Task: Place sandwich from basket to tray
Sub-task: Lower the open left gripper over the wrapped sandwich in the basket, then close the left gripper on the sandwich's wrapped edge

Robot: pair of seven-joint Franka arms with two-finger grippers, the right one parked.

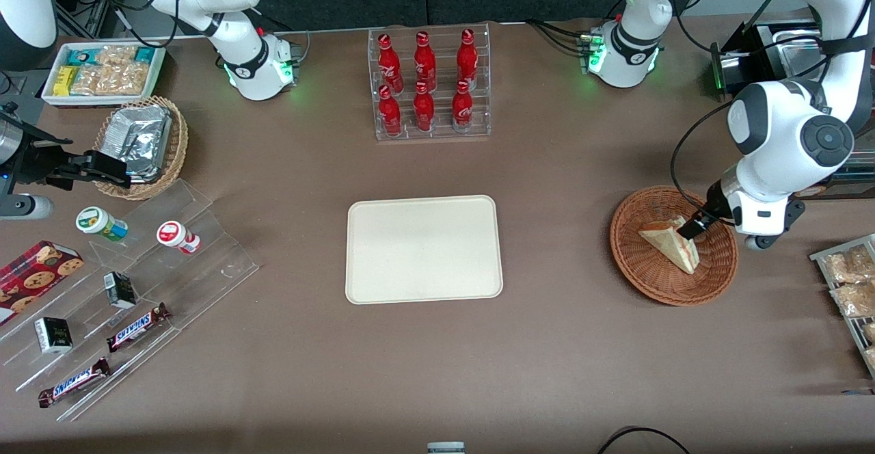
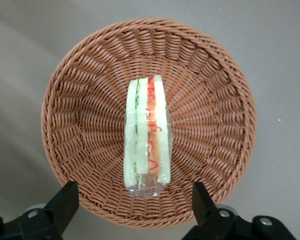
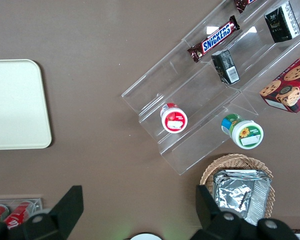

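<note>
Left arm [image 1: 786, 132]: glossy white rounded shells, dark grey joint caps, black cable looping alongside, green LEDs at base; gripper [image 2: 135, 210] w/ black fingers, above the basket [image 2: 80, 100].

Left arm: reaches down from the 1 o'clock corner of the front view, elbow bent, wrist turned toward 8 o'clock. Gripper [image 1: 690, 230]: low at the arm's tip, pointing down. Fingers [image 2: 65, 201]: two, black, spread wide apart, nothing held between them, both tips at equal height.
</note>
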